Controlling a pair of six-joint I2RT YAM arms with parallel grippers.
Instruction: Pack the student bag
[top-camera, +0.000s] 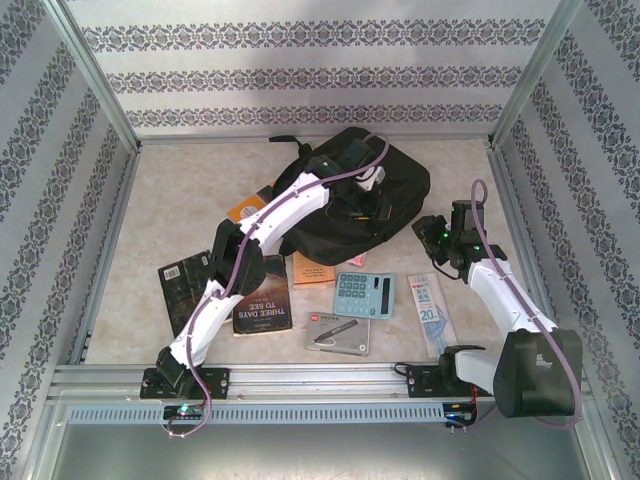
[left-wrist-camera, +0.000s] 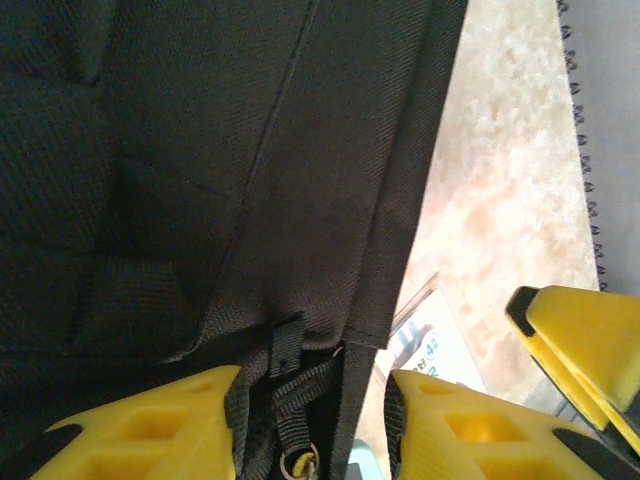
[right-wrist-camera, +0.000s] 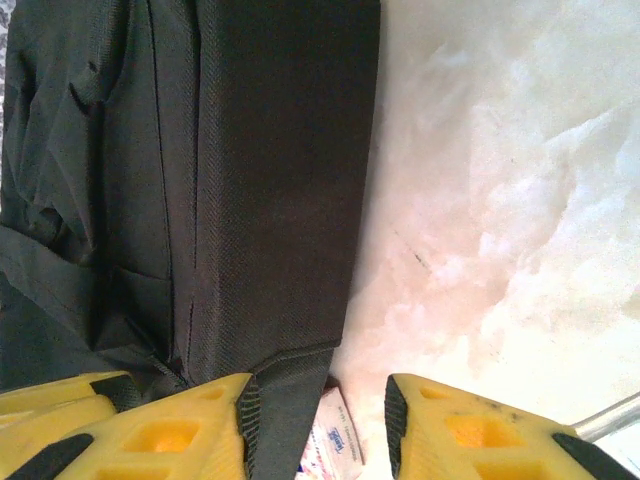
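Observation:
The student bag (top-camera: 405, 180), black and soft, lies at the back centre of the table. My left arm reaches over it, and my left gripper (top-camera: 375, 205) points down at its front edge. In the left wrist view my left gripper (left-wrist-camera: 312, 430) is open. A webbing strap (left-wrist-camera: 290, 385), a zip ring and a fold of the bag (left-wrist-camera: 200, 150) sit loosely between the jaws. My right gripper (top-camera: 428, 232) stands at the bag's right edge. It is open (right-wrist-camera: 315, 430), with a corner of the bag (right-wrist-camera: 270, 150) beyond its left finger and bare table beside that.
In front of the bag lie a dark book (top-camera: 183, 285), a "Three Days to See" book (top-camera: 262, 305), an orange book (top-camera: 312, 270), a teal calculator (top-camera: 364, 294), a grey pen box (top-camera: 338, 332) and a ruler packet (top-camera: 432, 312). Patterned walls close in the sides and back.

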